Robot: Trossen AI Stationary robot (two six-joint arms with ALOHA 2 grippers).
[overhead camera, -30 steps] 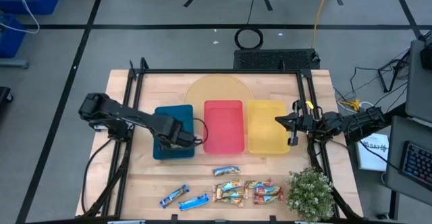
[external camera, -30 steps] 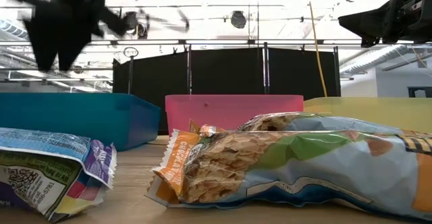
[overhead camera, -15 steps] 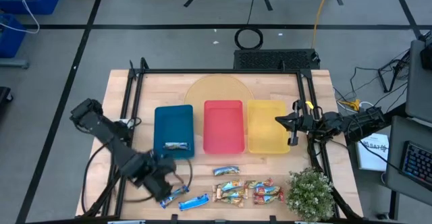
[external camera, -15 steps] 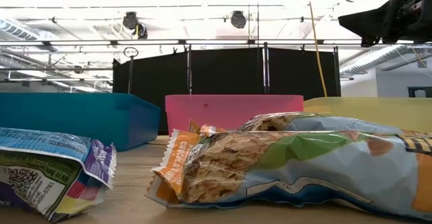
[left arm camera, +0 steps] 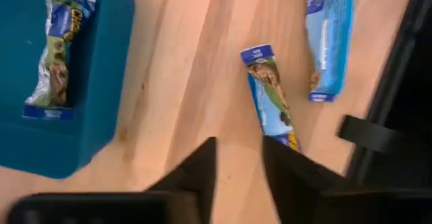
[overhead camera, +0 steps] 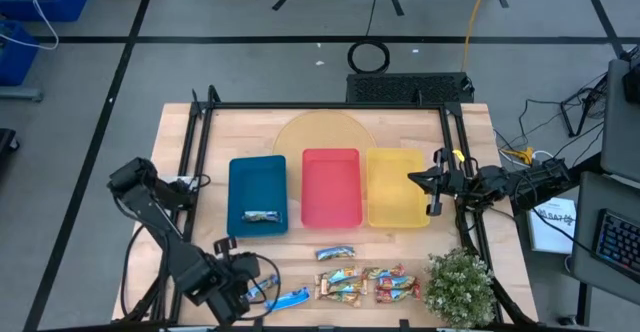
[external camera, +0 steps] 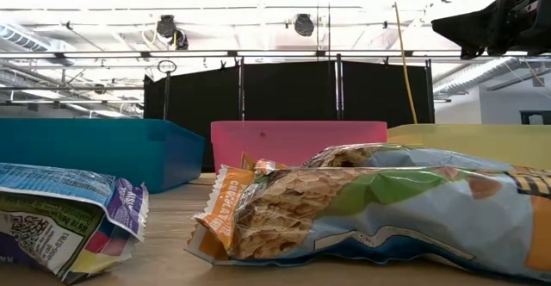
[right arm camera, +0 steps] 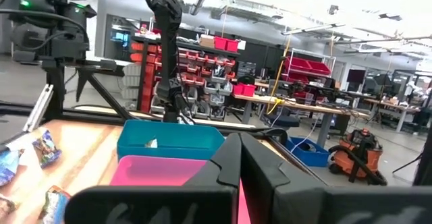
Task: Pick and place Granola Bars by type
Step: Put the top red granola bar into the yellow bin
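Observation:
My left gripper (overhead camera: pixel 248 288) (left arm camera: pixel 239 173) hangs over the table's near left, open by a narrow gap with bare wood between its fingers. A bright blue granola bar (left arm camera: pixel 268 96) (overhead camera: pixel 265 290) lies flat just ahead of it, its near end hidden behind one finger (left arm camera: pixel 290 170). A second blue bar (left arm camera: pixel 327 38) (overhead camera: pixel 291 297) lies beside it. One bar (overhead camera: pixel 262 215) (left arm camera: pixel 57 55) lies in the blue tray (overhead camera: pixel 240 177). Several more bars (overhead camera: pixel 365 280) (external camera: pixel 370 204) lie on the near middle. My right gripper (overhead camera: pixel 432 188) (right arm camera: pixel 239 163) is shut over the yellow tray's right rim (overhead camera: pixel 424 187). My left gripper hangs above the near end of the bright blue bar (left arm camera: pixel 283 137). One finger stands over that end and hides it. It does not touch the bar. The bar lies flat on the table.
The red tray (overhead camera: pixel 331 212) and the yellow tray (overhead camera: pixel 395 212) stand in a row right of the blue one. A potted plant (overhead camera: pixel 460 287) sits at the near right corner. A black frame rail (left arm camera: pixel 388 89) runs along the table's near edge.
My left gripper has swung from over the blue tray toward the table's near edge and come to hang by the bright blue bars at the near left. The bar in the blue tray shows where the gripper stood.

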